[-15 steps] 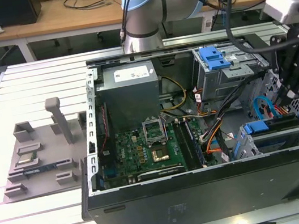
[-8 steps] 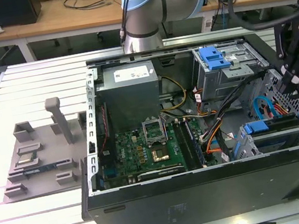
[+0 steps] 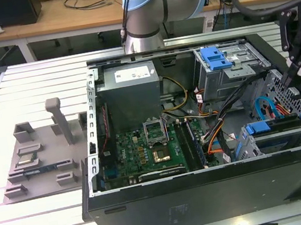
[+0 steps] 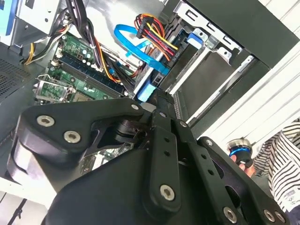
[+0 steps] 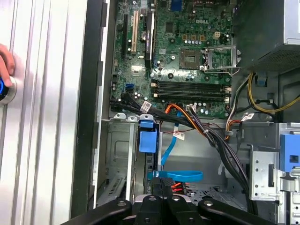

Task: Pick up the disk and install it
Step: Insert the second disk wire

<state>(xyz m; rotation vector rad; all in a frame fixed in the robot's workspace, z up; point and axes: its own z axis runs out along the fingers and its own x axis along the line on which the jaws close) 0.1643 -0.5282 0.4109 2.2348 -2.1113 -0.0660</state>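
Note:
The disk (image 3: 274, 128), grey with a blue carrier at both ends, sits edge-up in the drive cage at the open computer case's front corner, on the exterior view's right. Its blue carrier tab (image 5: 146, 139) appears in the first wrist view beside the cage wall, and the same tab (image 4: 145, 91) shows in the second wrist view. My gripper (image 3: 291, 77) hangs above the case's right wall, a little above and to the right of the disk. The fingers (image 5: 161, 187) are shut together with nothing between them, and the gripper (image 4: 158, 101) points down toward the carrier tab.
Blue data cable (image 5: 176, 175) and bundled power wires (image 3: 226, 117) run beside the cage. Another blue carrier (image 3: 215, 58) lies in the upper bay. The motherboard (image 3: 145, 148) and power supply (image 3: 128, 84) fill the case's left. A grey fixture (image 3: 42, 154) stands outside. A person's hand (image 4: 243, 161) rests on a blue knob.

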